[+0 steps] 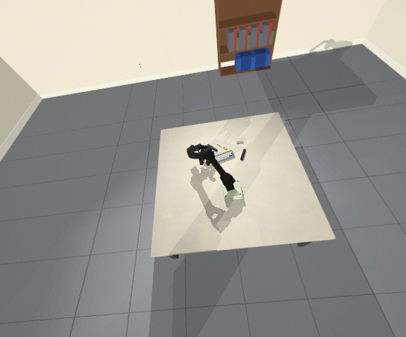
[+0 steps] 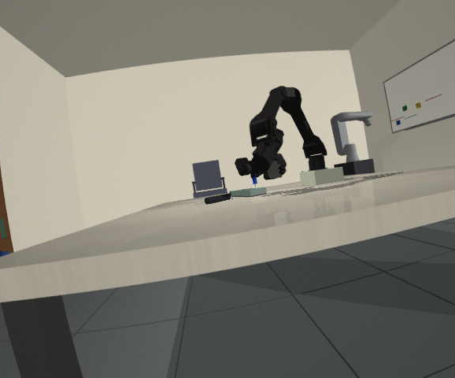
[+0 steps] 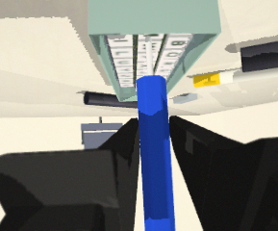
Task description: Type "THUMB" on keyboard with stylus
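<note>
the black pincer [image 1: 204, 162] [image 2: 255, 172] [image 3: 153, 124] is closed on the blue stylus [image 2: 254, 179] [image 3: 154, 144], one finger pressing on either side of its barrel. the stylus points down out of the pincer, its thin pale tip reaching the keys; whether a key is pushed in, i cannot tell.

right below the pincer lies the green-framed keyboard [image 1: 225, 156] [image 2: 248, 191] [image 3: 155, 18], with rows of white lettered keys, flat on the pale worktop [image 1: 268, 217] [image 2: 220, 244] [image 3: 28, 58]. most of the letters are too small or blurred to read.

near the pincer, just beside the keyboard, is a yellow and white pen-like thing [image 1: 225, 147] [image 3: 207, 80]. in the wrist view a thick dark bar [image 3: 268, 55] lies next to it. past the keyboard from the pincer lies a dark rod [image 1: 243, 154] [image 3: 109, 99], and a small grey block [image 1: 239, 142] [image 3: 186, 98] is also out there, apart from the keyboard.

from the pincer the black arm [image 1: 219, 167] [image 2: 290, 99] bends up and over, then down to its pale green base [image 1: 238, 196] [image 2: 307, 179] on the worktop. well apart from the pincer, beyond the worktop, stand a grey chair [image 2: 207, 176] [image 3: 101, 137] and a brown bookshelf [image 1: 217, 43] [image 2: 4, 203].
</note>
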